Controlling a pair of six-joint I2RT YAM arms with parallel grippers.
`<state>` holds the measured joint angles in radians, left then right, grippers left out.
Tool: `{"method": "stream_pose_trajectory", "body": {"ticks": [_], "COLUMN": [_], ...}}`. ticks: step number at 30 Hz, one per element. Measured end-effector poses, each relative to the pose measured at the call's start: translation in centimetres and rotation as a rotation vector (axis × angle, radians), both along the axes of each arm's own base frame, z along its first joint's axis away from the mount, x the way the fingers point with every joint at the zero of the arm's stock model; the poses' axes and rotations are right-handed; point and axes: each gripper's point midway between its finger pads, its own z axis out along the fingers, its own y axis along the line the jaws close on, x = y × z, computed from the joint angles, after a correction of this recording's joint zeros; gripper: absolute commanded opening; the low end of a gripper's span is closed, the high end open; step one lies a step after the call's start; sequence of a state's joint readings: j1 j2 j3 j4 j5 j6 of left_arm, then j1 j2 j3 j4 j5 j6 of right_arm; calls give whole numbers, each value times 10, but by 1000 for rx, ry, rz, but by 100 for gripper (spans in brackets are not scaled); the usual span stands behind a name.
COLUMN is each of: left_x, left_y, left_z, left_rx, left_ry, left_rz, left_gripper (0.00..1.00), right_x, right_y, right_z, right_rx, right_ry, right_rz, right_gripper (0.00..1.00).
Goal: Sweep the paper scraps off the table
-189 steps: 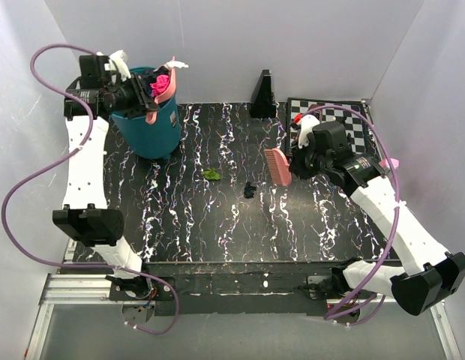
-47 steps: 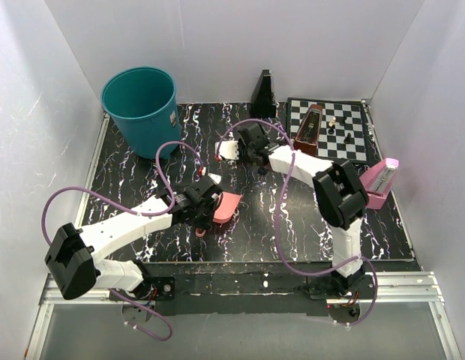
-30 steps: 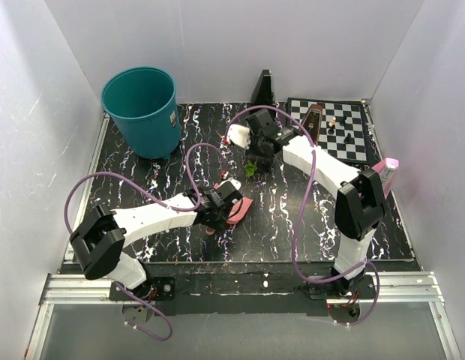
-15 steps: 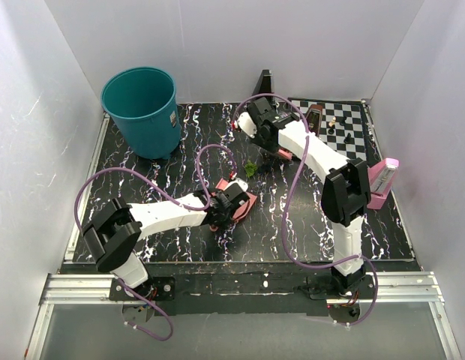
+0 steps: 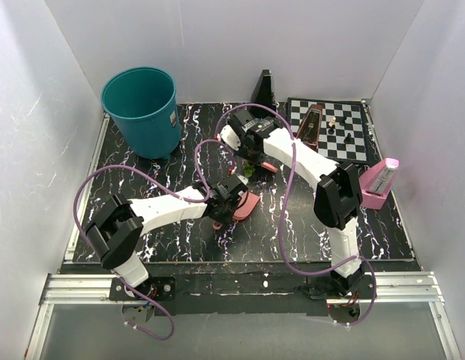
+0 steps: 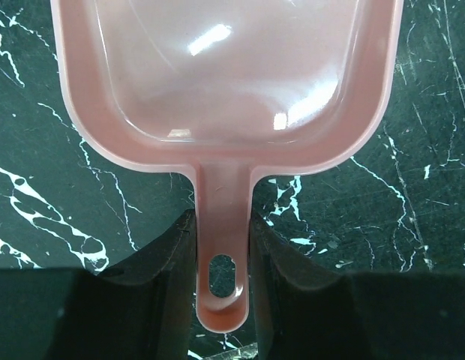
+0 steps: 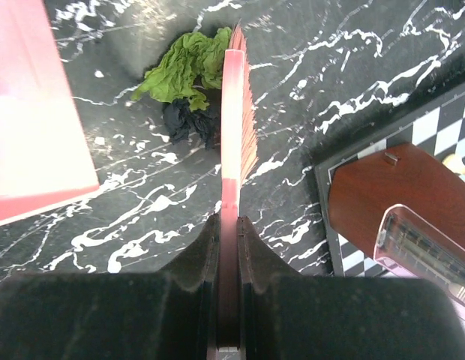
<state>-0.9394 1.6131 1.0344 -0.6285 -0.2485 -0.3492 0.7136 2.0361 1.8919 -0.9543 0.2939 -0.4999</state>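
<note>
Two paper scraps lie together on the black marbled table [image 5: 142, 191]: a green wad [image 7: 184, 66] [image 5: 249, 169] and a dark blue wad [image 7: 189, 120] touching it. My right gripper [image 7: 229, 221] [image 5: 250, 144] is shut on the handle of a pink brush [image 7: 236, 112], whose bristles stand just right of the two wads. Held by my left gripper [image 6: 221, 225] [image 5: 226, 196], which is shut on its handle, is a pink dustpan [image 6: 225, 82] [image 5: 247, 204]. The pan lies flat on the table just in front of the scraps, and nothing shows inside it. Its edge [image 7: 34, 120] is at the left of the right wrist view.
A teal bin [image 5: 142, 109] stands at the back left. At the back right is a chessboard [image 5: 345, 120] with small pieces and a brown metronome [image 5: 311, 126] on it. A black metronome [image 5: 264, 94] is at the back wall, a pink one [image 5: 379, 182] at the right. White walls enclose the table.
My left arm has brought the dustpan from the bin down to the table, in front of the scraps. The right arm has shifted the brush left, behind the green wad. Both grips are unchanged.
</note>
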Motion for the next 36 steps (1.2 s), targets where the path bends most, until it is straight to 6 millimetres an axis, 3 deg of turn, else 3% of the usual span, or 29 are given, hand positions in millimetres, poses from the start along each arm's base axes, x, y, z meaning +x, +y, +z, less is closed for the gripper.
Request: {"method": "stream_pose_trajectory", "body": {"ticks": [8, 16, 23, 29, 33, 36], "left_x": [-1, 0, 3, 0, 0, 2], "left_y": [1, 2, -5, 3, 8, 12], "left_z": [-5, -5, -2, -5, 10, 28], "left_rx": [-14, -29, -52, -55, -69, -79], "left_ry": [83, 103, 87, 79, 63, 50], "left_rz": [17, 20, 9, 24, 37, 47], "left_gripper": [0, 0, 0, 0, 0, 0], "right_x": [-28, -107, -103, -70, -70, -74], "right_y": [24, 24, -6, -52, -80, -90], "right_z": [2, 42, 66, 95, 98, 93], "right_rx": [83, 309, 344, 374, 423, 460], "right_ry": [82, 267, 195, -35, -114, -110], "right_rz": [58, 145, -10, -276, -451, -540], "right_gripper": [1, 1, 1, 1, 1, 1]}}
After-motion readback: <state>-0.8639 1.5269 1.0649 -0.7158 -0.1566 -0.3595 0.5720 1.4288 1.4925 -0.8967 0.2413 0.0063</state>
